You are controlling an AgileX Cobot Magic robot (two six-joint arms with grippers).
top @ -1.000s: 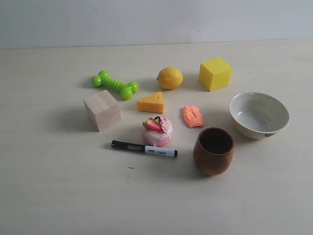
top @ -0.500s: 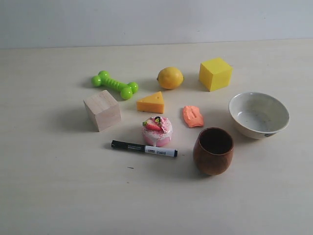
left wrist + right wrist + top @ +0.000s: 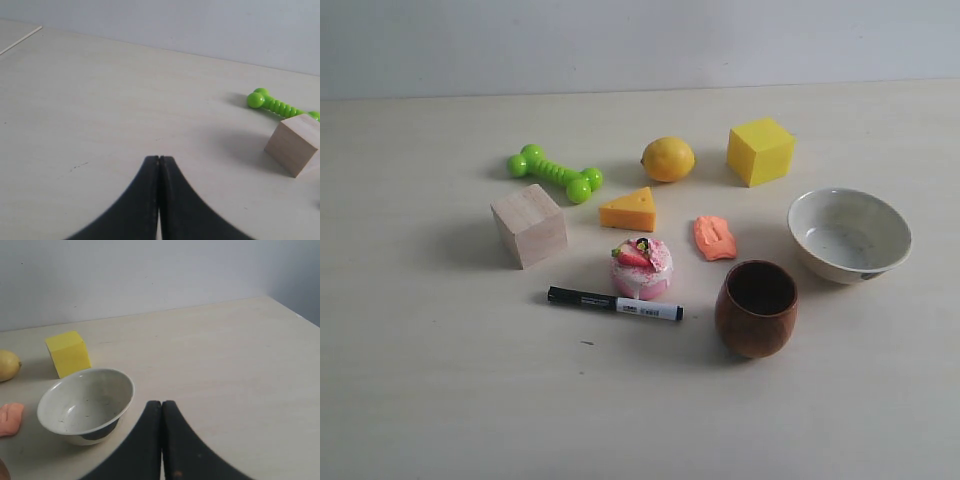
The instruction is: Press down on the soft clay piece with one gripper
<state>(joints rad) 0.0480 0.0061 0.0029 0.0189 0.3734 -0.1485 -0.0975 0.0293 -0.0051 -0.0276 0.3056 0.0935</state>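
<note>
The soft clay piece (image 3: pixel 714 238) is a small salmon-orange dented lump lying flat on the table between the cheese wedge (image 3: pixel 629 210) and the white bowl (image 3: pixel 849 234). Its edge also shows in the right wrist view, clay (image 3: pixel 10 418), beside the bowl (image 3: pixel 86 404). No arm appears in the exterior view. My left gripper (image 3: pixel 159 159) is shut over bare table, far from the clay. My right gripper (image 3: pixel 161 403) is shut too, beside the bowl, with nothing held.
A lemon (image 3: pixel 668 159), yellow cube (image 3: pixel 760 151), green dumbbell toy (image 3: pixel 555 173), wooden block (image 3: pixel 528 225), pink strawberry cake (image 3: pixel 641 268), black-and-white marker (image 3: pixel 614 303) and brown wooden cup (image 3: pixel 756 308) surround the clay. A wall stands behind the table.
</note>
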